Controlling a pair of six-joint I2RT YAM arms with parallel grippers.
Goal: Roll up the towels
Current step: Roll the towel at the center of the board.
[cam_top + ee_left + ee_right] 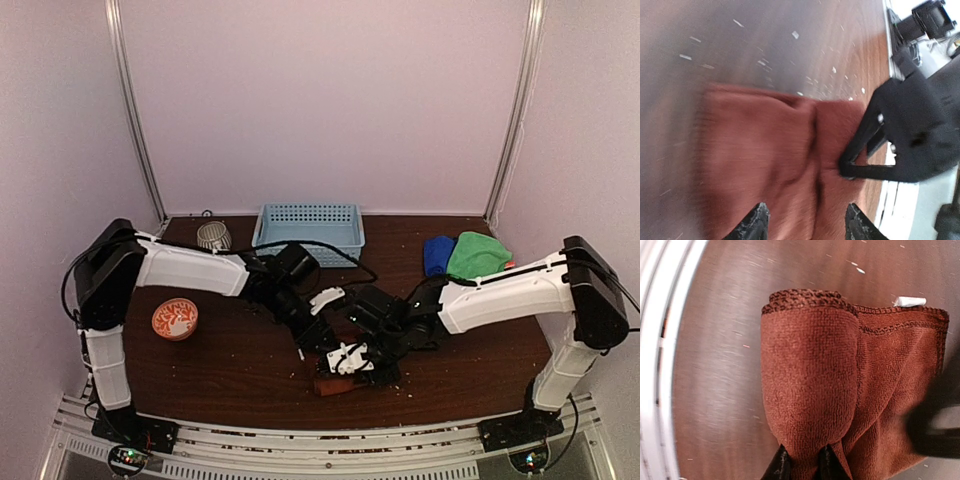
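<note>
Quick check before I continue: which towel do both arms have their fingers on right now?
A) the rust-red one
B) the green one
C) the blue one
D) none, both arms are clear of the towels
A: the right fingers pinch a fold of the rust-red towel and the left fingers straddle it, while the green towel and the blue towel lie apart at the back right.

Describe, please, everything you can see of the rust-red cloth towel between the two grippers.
The rust-red towel looks like soft looped microfibre with a stitched hem. It lies partly rolled near the front edge of the dark wooden table, one side curled into a thick roll. The right gripper pinches that roll; the left gripper hangs open over the towel.
</note>
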